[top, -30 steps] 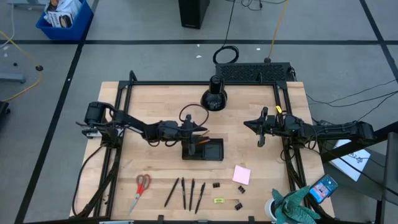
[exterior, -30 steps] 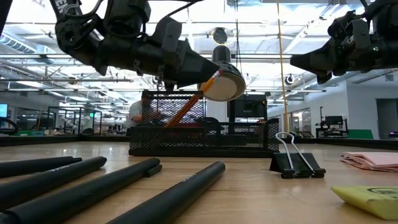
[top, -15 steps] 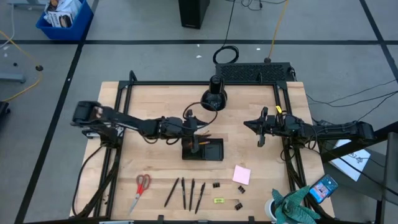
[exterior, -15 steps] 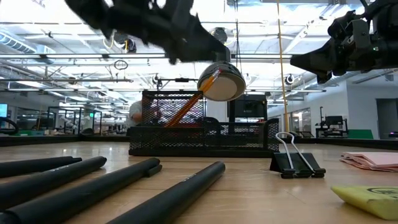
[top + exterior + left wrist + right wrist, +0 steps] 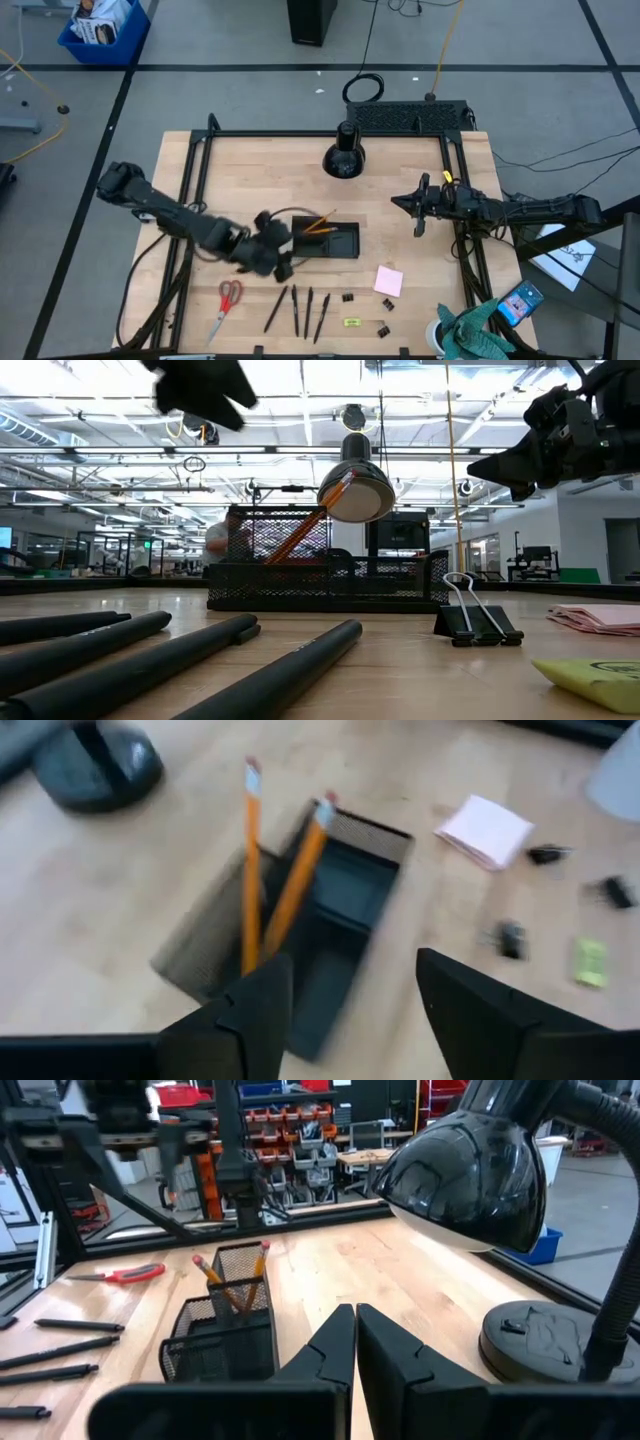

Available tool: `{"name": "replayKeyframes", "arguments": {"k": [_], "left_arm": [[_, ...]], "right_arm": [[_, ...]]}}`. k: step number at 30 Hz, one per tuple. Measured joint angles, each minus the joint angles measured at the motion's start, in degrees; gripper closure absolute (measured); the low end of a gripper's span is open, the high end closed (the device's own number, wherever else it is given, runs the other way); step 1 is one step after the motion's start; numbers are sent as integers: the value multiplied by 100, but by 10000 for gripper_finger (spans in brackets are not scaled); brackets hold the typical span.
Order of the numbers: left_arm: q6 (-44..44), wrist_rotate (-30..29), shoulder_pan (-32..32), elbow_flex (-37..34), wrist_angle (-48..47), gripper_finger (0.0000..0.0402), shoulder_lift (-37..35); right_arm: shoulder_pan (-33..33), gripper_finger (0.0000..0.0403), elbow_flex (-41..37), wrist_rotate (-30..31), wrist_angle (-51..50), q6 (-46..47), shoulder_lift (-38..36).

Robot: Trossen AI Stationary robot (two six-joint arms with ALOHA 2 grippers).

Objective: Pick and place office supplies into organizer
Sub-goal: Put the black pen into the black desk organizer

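The black mesh organizer (image 5: 335,240) stands mid-table, and two orange pencils (image 5: 250,870) lean upright in the tall cup at its left end. My left gripper (image 5: 283,258) hovers above the table just near-left of it, open and empty, with the fingers (image 5: 480,1010) pointing toward the organizer. My right gripper (image 5: 405,200) waits shut at the table's right side. Along the near edge lie red-handled scissors (image 5: 228,300), several dark pens (image 5: 298,308), binder clips (image 5: 348,298), a pink sticky pad (image 5: 388,281) and a yellow-green piece (image 5: 351,322).
A black desk lamp (image 5: 345,155) stands at the far middle, its shade hanging over the table behind the organizer (image 5: 330,575). At the near right corner lie a blue phone-like item (image 5: 520,300) and a green potted plant.
My left gripper has pulled away from above the organizer's cup, rising and swinging toward the near-left part of the table, and has tipped more steeply downward. The pencils stay leaning in the cup. My right arm has kept still.
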Motion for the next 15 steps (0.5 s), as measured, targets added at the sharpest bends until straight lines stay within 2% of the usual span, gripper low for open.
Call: {"name": "replayKeyframes", "arguments": {"k": [5,8,10,15], "left_arm": [[-1214,-332,-660,0,-206,217,24],[-1863,-317,-845,11,-182,236,245],[-2165,-207,-920,7,-187,245,477],[-3010,614,-912,13,-202,247,1225]], "right_arm": [[0,394,1,7,26,-41,-1],[0,394,2,9,26,-42,-1],[0,394,1,11,26,-64,-1],[0,394,0,15,33,-126,-1]]}}
